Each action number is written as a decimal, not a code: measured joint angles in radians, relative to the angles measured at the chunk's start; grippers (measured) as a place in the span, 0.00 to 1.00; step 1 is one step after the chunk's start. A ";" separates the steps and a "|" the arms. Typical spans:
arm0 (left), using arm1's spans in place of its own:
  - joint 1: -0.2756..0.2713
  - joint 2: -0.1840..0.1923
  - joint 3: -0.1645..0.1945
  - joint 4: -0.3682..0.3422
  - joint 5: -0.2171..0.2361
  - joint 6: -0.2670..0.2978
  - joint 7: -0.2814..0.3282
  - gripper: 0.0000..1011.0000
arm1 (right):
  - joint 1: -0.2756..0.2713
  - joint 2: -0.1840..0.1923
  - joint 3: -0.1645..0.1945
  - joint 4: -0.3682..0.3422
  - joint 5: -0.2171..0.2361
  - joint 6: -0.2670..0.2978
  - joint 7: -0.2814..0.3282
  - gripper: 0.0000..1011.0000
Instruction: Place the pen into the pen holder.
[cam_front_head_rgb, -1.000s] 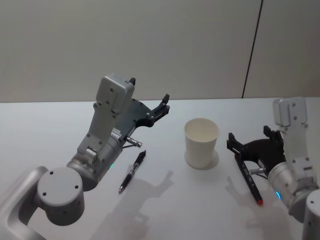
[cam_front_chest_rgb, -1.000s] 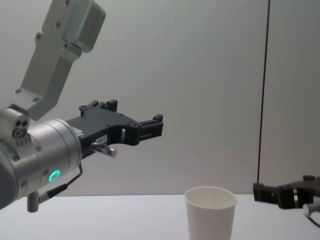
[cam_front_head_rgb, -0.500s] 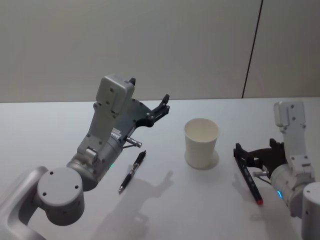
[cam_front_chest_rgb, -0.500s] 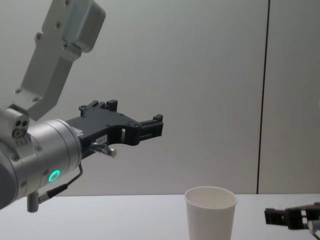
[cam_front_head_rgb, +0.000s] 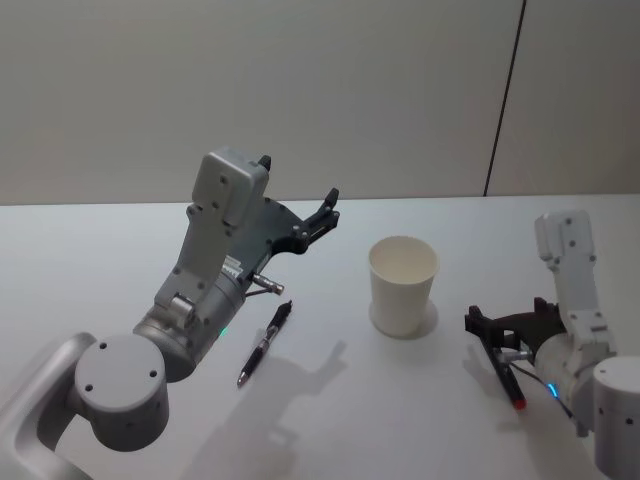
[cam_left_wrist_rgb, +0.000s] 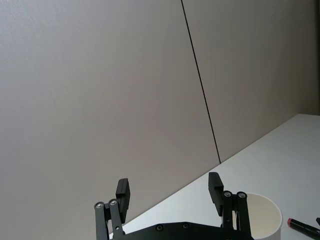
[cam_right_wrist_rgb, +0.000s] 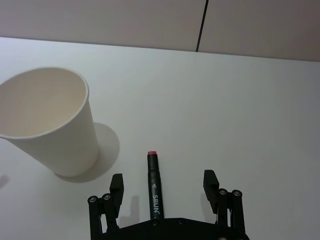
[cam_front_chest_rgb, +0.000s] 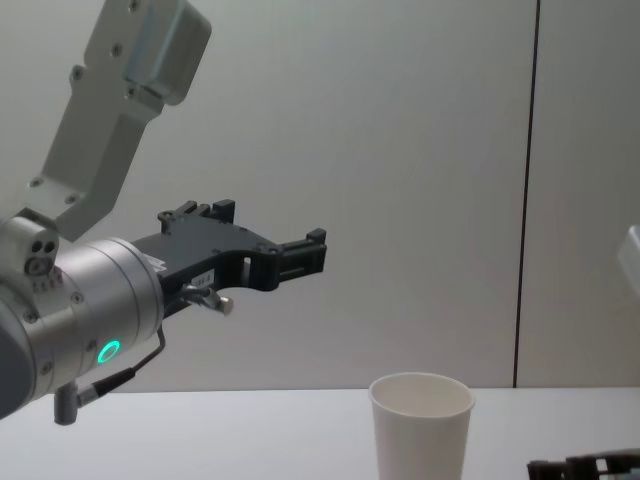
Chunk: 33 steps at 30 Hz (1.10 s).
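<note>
Right of the plain white paper cup (cam_right_wrist_rgb: 47, 122), the right claw (cam_right_wrist_rgb: 163, 179) is sinking lower than a second ago, spread open astride the black, red-tipped marker pen (cam_right_wrist_rgb: 154, 192) lying on the white worktop (cam_right_wrist_rgb: 250, 100): a grasp is nearing. The left claw (cam_front_head_rgb: 328, 210) is hovering open, left of the cup.

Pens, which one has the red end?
The thick black marker at the open right gripper; the thin pen left of the cup has no red.

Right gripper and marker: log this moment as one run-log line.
right gripper: open, straddling marker on table | left gripper: open, raised, idle | pen holder: upright, empty | other pen: on table
</note>
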 joint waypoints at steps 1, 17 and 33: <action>0.000 0.000 0.000 0.000 0.000 0.000 0.000 0.99 | 0.002 -0.001 0.000 0.005 -0.002 0.002 0.002 0.99; 0.000 0.000 0.000 0.000 0.000 0.000 0.000 0.99 | 0.033 -0.024 -0.005 0.082 -0.030 0.034 0.029 0.86; 0.000 0.000 0.000 0.000 0.000 0.000 0.000 0.99 | 0.050 -0.039 0.010 0.150 -0.032 0.066 -0.010 0.36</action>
